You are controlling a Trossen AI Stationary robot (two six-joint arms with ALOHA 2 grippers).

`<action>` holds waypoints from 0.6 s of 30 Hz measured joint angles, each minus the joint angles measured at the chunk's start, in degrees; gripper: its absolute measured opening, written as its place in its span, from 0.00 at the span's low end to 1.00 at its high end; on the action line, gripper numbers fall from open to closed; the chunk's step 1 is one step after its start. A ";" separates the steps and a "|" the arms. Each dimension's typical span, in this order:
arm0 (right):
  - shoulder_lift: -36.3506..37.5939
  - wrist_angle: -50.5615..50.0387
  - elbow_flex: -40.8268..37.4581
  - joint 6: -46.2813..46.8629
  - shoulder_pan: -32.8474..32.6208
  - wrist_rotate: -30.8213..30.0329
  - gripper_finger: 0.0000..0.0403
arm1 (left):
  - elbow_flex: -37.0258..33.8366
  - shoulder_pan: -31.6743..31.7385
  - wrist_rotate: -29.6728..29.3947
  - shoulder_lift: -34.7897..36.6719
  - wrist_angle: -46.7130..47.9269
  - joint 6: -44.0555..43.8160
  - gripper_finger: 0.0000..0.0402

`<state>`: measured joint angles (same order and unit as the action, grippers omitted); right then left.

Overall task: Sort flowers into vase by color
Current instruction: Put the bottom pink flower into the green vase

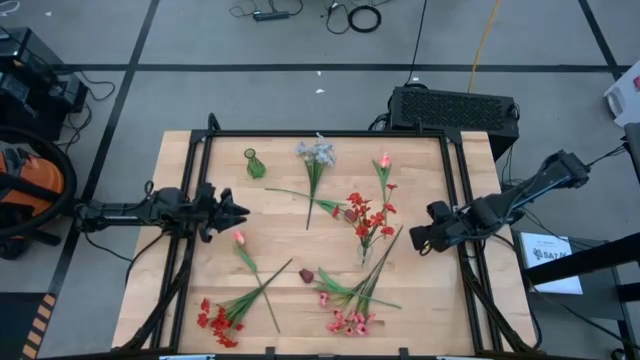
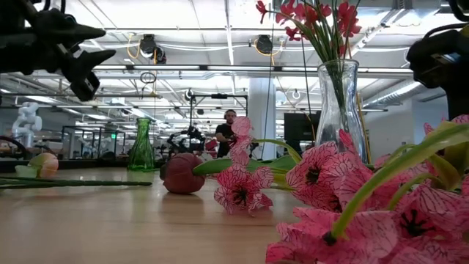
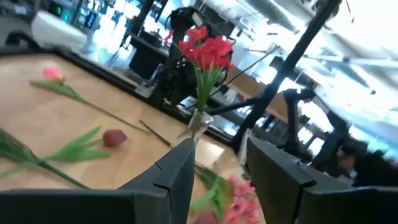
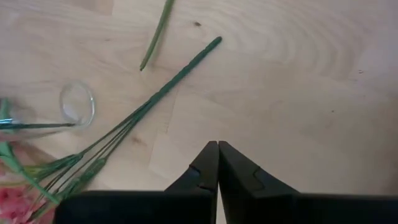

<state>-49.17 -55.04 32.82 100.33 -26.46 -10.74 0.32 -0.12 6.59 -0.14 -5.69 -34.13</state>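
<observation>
Artificial flowers lie scattered on the wooden table: a pale blue-white spray point(image 1: 316, 153), a pink tulip point(image 1: 385, 162), a second pink tulip point(image 1: 240, 238), a red spray point(image 1: 215, 320), pink sprays point(image 1: 350, 320) and a maroon bud point(image 1: 306, 275). Red blooms point(image 1: 370, 215) stand upright in a clear glass vase point(image 2: 341, 103). A small green vase point(image 1: 254, 163) stands empty near the far edge. My left gripper point(image 1: 235, 212) hovers open above the table's left part, pointing right. My right gripper point(image 1: 415, 240) is shut, right of the clear vase, above bare wood point(image 4: 217, 146).
A black frame point(image 1: 320, 133) borders the table. A long green stem point(image 4: 180, 71) lies just ahead of the right gripper, beside the clear vase's rim point(image 4: 78, 104). Bare wood shows between the left gripper and the green vase. A person point(image 2: 229, 132) stands far behind the table.
</observation>
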 joint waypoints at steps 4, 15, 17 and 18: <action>-2.03 0.76 0.00 0.00 0.00 0.00 0.00 | 0.00 0.00 -2.08 0.00 -0.08 -1.58 0.38; -2.64 0.81 0.00 3.98 0.54 1.92 0.00 | 0.00 0.00 -8.09 0.00 -9.86 -6.19 0.38; -2.57 1.06 0.00 3.23 1.13 1.88 0.00 | 0.00 0.00 -8.19 0.00 -11.19 -4.17 0.38; -2.39 0.95 0.00 2.17 1.55 1.88 0.00 | 0.00 0.00 -8.16 0.00 -11.22 -2.98 0.38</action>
<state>-51.56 -54.09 32.82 102.51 -24.91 -8.86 0.32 -0.12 -1.57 -0.14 -16.91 -37.11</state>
